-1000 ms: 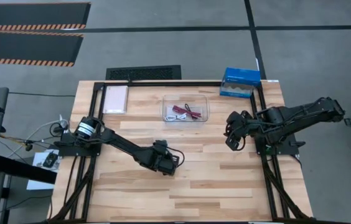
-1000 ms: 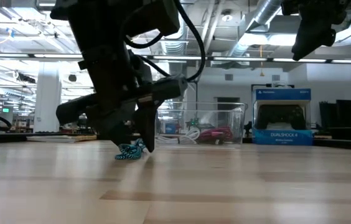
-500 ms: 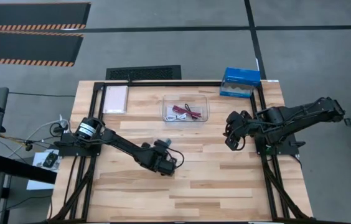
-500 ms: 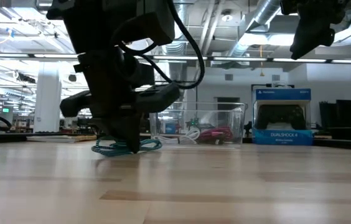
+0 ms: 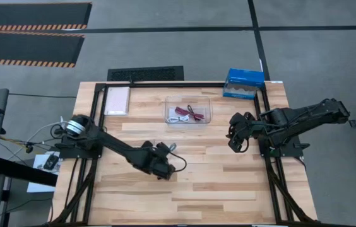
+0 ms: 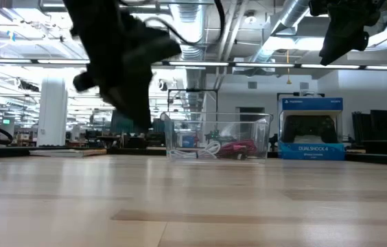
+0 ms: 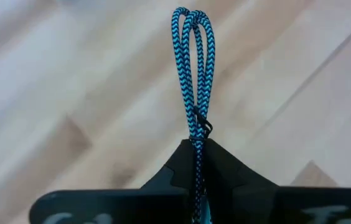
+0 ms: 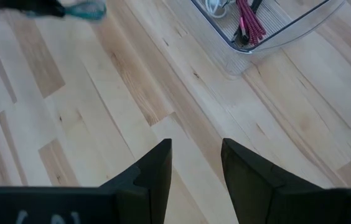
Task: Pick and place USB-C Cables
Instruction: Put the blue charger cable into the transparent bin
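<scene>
A teal braided USB-C cable (image 7: pixel 191 62) is bundled into long loops, and my left gripper (image 7: pixel 197 149) is shut on it over the middle of the table (image 5: pixel 165 168). The right wrist view shows the same cable (image 8: pixel 88 9) far off. A dark red cable (image 5: pixel 189 113) and a white cable (image 5: pixel 177 118) lie inside the clear bin (image 5: pixel 204 101) at the table's far middle. My right gripper (image 5: pixel 235 142) hangs open above the table's right part, holding nothing. My left gripper pinches the teal cable bundle between its two shut fingers, just behind a small dark tie (image 7: pixel 201 129), with several strands together. The loops (image 7: pixel 191 37) stick straight out past the fingertips, along the fingers. In the low view the gripper (image 6: pixel 135 113) is above the tabletop, and nothing lies under it.
A blue box (image 5: pixel 243 83) stands at the far right corner, beside the bin. A flat white pad (image 5: pixel 117 101) lies at the far left. The bare wooden top (image 5: pixel 216 189) stretches across the near half.
My left gripper has shut on the teal cable, which lay coiled on the table. It has then risen off the tabletop with the cable, which is now lifted clear. My right gripper has kept still.
</scene>
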Action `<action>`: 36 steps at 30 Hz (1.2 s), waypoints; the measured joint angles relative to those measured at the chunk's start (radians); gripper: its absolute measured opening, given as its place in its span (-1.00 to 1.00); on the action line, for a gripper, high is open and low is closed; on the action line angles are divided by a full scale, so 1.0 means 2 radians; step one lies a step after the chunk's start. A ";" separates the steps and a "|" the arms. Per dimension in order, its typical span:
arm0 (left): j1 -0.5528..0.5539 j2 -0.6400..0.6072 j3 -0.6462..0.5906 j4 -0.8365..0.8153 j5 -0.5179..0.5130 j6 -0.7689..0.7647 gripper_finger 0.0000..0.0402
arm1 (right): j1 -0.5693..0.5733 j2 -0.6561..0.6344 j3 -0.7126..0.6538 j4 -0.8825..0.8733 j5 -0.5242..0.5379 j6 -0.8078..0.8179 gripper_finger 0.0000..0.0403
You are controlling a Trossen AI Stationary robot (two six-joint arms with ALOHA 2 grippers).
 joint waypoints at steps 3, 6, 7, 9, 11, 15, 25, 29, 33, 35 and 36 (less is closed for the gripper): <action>-0.009 -0.032 -0.001 -0.009 -0.029 0.016 -1.00 | 0.000 0.000 0.000 0.001 0.001 0.000 -0.19; -0.018 -0.069 0.000 -0.007 -0.050 0.045 -1.00 | 0.000 0.000 0.000 0.008 0.003 -0.001 -0.19; -0.020 -0.078 0.000 -0.009 -0.053 0.053 -1.00 | 0.000 0.000 0.000 0.010 0.006 -0.001 -0.19; -0.023 -0.094 0.000 -0.008 -0.057 0.066 -1.00 | 0.000 0.000 0.000 0.013 0.012 -0.001 -0.19; -0.026 -0.111 0.000 -0.008 -0.064 0.079 -1.00 | 0.000 0.000 0.000 0.015 0.013 -0.007 -0.19; -0.040 -0.131 0.000 -0.009 -0.096 0.114 -1.00 | 0.000 0.000 0.000 0.034 0.013 -0.022 -0.19; -0.055 -0.139 0.001 -0.045 -0.114 0.145 -1.00 | 0.000 0.000 0.000 0.114 0.051 -0.111 -0.19; -0.056 -0.160 0.001 -0.054 -0.113 0.167 -1.00 | 0.000 -0.003 0.000 0.150 0.049 -0.141 -0.19; -0.055 -0.200 0.001 -0.081 -0.119 0.179 -1.00 | 0.000 -0.021 0.000 0.153 0.049 -0.155 -0.19; -0.055 -0.223 0.001 -0.097 -0.130 0.179 -1.00 | 0.000 -0.035 0.000 0.155 0.049 -0.158 -0.19; -0.055 -0.235 0.001 -0.106 -0.135 0.179 -1.00 | 0.000 -0.044 0.000 0.156 0.048 -0.158 -0.19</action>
